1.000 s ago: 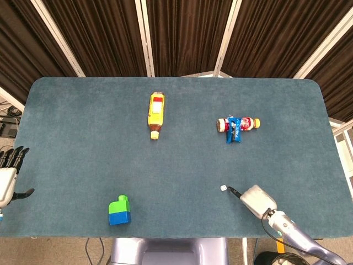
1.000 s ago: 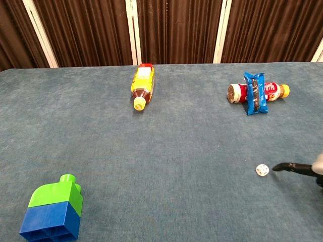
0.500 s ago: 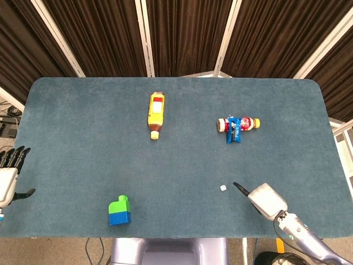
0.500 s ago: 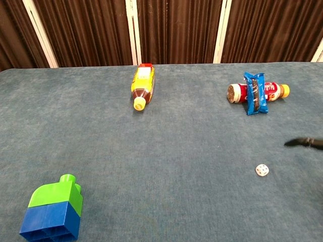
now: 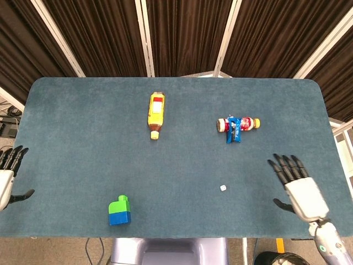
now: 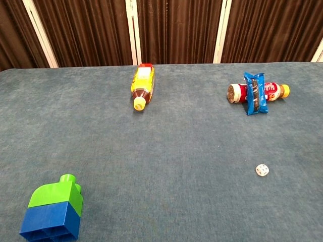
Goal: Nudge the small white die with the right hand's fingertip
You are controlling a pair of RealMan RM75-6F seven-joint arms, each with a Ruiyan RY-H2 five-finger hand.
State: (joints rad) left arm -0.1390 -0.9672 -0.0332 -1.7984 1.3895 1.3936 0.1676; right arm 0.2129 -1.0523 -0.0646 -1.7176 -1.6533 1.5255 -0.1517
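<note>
The small white die (image 5: 223, 188) lies alone on the blue-grey table (image 5: 83, 138), front right of centre, and shows in the chest view too as the die (image 6: 262, 170). My right hand (image 5: 298, 187) hovers well to the die's right near the table's front right, its fingers spread and holding nothing, apart from the die. At the far left edge my left hand (image 5: 7, 176) is open with fingers spread, over the table's edge. Neither hand shows in the chest view.
A yellow bottle (image 5: 156, 114) lies at the back centre. A red bottle with a blue packet across it (image 5: 237, 125) lies at the back right. A green-and-blue block (image 5: 119, 211) stands at the front left.
My right hand has pulled back to the right, away from the die, and spread its fingers from a pointing pose. The die stays where it was nudged. The left hand barely shifted.
</note>
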